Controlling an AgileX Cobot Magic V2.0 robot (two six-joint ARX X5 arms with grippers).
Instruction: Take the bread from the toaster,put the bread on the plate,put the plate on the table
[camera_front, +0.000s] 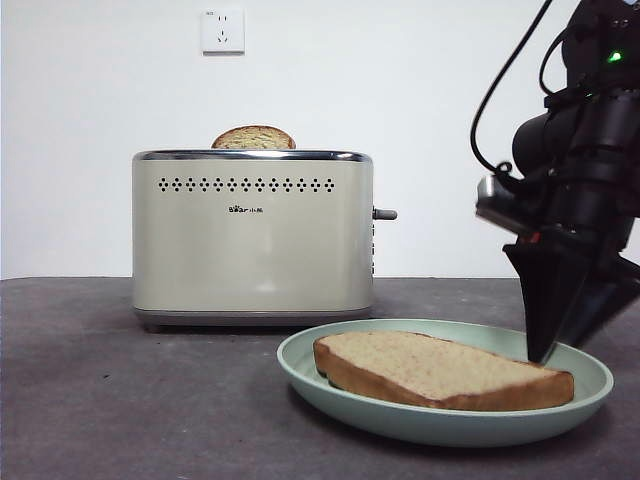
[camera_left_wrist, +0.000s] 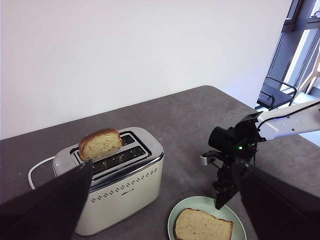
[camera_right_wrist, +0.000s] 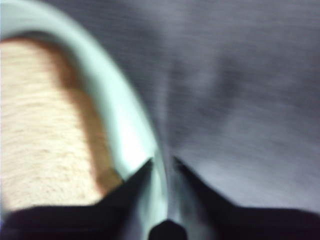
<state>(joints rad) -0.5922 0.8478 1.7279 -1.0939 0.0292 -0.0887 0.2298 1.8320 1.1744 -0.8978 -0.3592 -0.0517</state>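
The surface (camera_front: 110, 400) stretches wide, dark grey and scuffed, running back to a plain white wall (camera_front: 80, 120) with a socket (camera_front: 222, 30) high on it. In the left wrist view, windows (camera_left_wrist: 300, 45) and a dark chair (camera_left_wrist: 275, 92) stand off to one side. The toaster (camera_front: 252, 235) sits on the surface, cream with a chrome rim, and a second slice (camera_front: 253, 138) pokes up from its slot. In front of it lies the plate (camera_front: 590, 395), pale green, with the bread (camera_front: 440, 370) flat on it. Now the right gripper (camera_right_wrist: 162, 165): its jaws straddle the plate's rim, one tip inside near the bread's crust, one outside, the gap between them narrow. The left gripper (camera_left_wrist: 162, 172) hangs high above the toaster, jaws spread wide, holding nothing.
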